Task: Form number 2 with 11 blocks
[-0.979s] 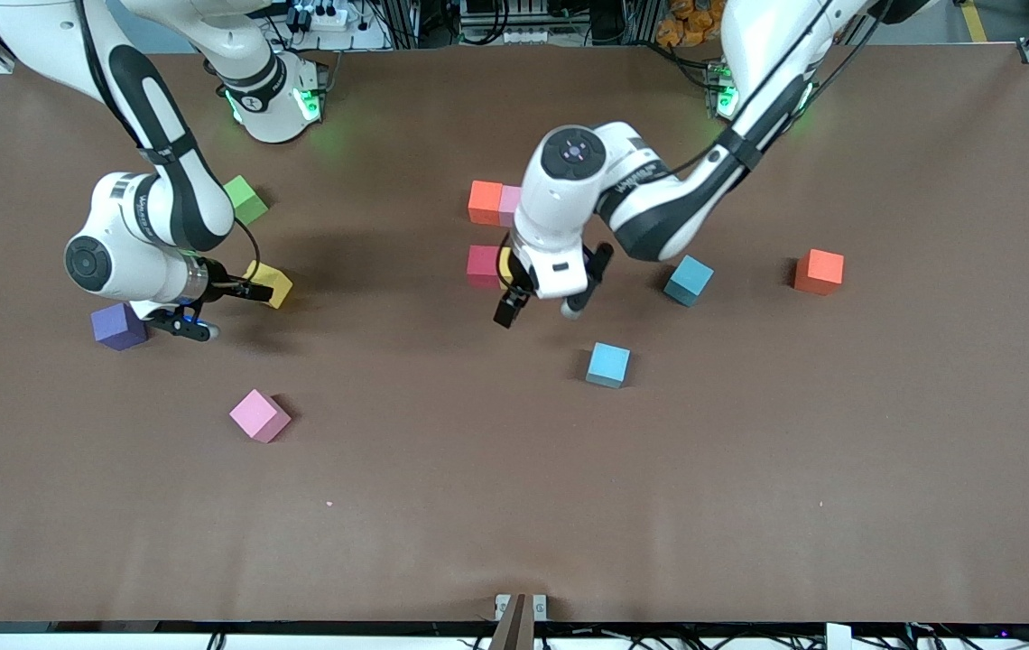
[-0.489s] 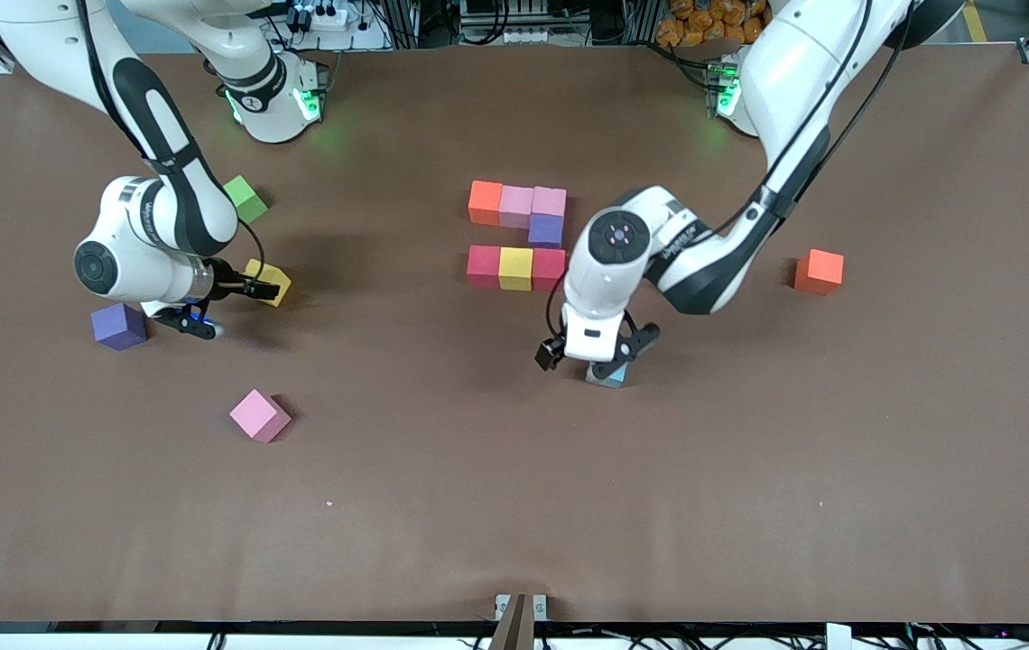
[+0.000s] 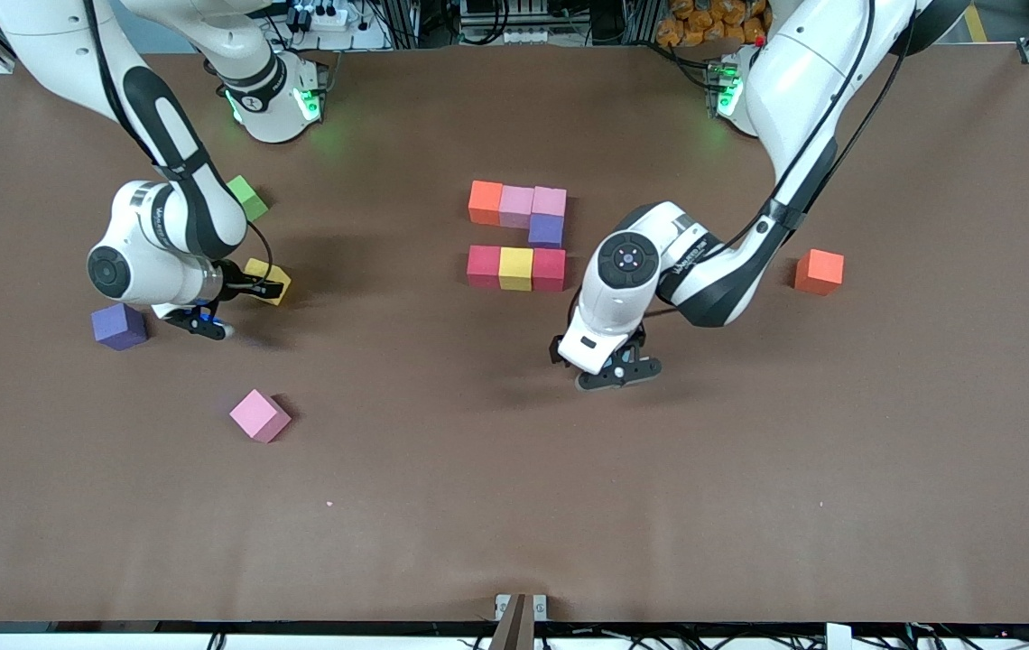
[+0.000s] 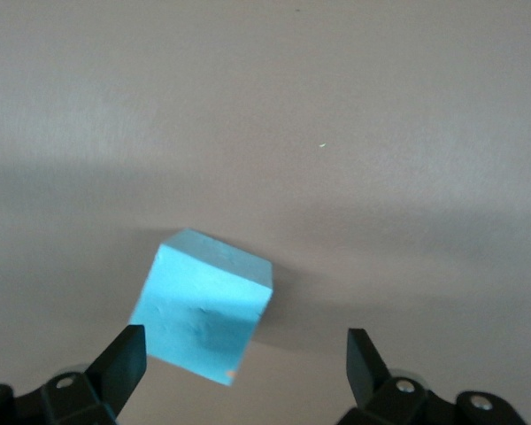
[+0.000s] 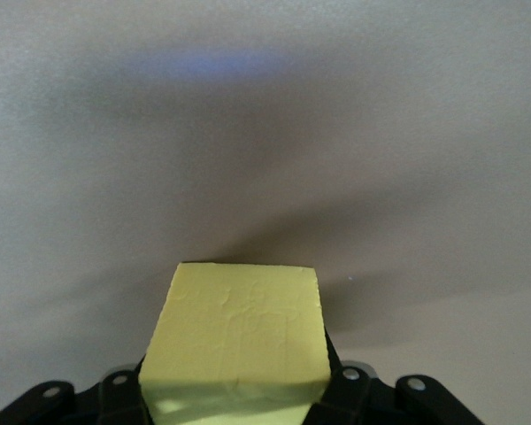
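1. A brown table [image 3: 442,506] carries scattered cubes.
2. The unfinished number 2 [image 3: 519,236] has seven cubes in three rows, its rows running between the arms' ends of the table.
3. The left gripper [image 4: 239,367], fingers apart, is above a light blue cube [image 4: 203,305].
4. The right gripper [image 5: 234,394] is clamped on a yellow cube [image 5: 237,332].

No readable text (arm lettering too blurred); none elsewhere.

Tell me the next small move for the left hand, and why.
Probably turn the left hand to square its fingers to the blue cube, then lower and close. The fingers are open, and the cube sits skewed below them on the table, near one finger. The right hand clamps the yellow cube.
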You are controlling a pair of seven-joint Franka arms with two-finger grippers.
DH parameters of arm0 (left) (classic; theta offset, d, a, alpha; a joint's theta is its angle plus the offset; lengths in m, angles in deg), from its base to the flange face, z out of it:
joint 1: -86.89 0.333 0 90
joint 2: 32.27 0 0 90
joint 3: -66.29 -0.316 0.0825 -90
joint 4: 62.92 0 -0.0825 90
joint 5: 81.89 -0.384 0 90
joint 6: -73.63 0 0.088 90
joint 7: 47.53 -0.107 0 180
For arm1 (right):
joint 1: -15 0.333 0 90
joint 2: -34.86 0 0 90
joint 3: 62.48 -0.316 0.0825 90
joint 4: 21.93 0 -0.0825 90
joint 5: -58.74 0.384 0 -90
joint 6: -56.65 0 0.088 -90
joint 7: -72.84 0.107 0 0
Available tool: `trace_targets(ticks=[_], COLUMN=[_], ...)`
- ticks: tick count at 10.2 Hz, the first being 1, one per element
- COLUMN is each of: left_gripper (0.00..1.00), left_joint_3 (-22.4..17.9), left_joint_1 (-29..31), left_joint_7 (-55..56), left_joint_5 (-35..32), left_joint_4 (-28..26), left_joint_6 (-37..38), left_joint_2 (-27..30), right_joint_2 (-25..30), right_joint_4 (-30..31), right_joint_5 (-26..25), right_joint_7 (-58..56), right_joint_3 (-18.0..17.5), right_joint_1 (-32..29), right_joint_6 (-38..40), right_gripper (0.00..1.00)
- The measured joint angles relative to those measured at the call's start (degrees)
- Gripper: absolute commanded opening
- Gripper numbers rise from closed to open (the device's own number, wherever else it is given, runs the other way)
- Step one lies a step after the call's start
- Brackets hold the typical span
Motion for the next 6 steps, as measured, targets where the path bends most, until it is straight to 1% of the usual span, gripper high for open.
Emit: trace_targets(ticks=[1, 2, 4, 6], left_gripper=[1.0, 1.0, 1.0, 1.0], left_joint_3=[-0.5, -0.7, -0.7, -1.0], left_joint_1=[0.1, 0.1, -0.2, -0.1], left_joint_7=[-3.7, -5.6, -8.6, -12.4], left_joint_5=[0.0, 0.0, -0.3, -0.8], left_joint_4=[0.0, -0.1, -0.1, -0.1], left_joint_6=[0.1, 0.2, 0.2, 0.2], left_joint_2=[-0.1, -0.5, -1.8, -2.9], right_joint_2=[0.0, 0.0, -0.2, -3.4], right_joint_4=[-0.7, -2.8, -11.8, -22.9], right_joint_5=[0.0, 0.1, 0.3, 0.4], right_joint_7=[-0.4, -0.5, -0.4, -0.5], right_joint_3=[-0.2, -0.4, -0.6, -0.8], right_joint_1=[0.6, 2.0, 6.4, 10.9], right_joint_6=[0.9, 3.2, 11.6, 18.8], right_gripper=[0.12, 0.12, 0.12, 0.12])
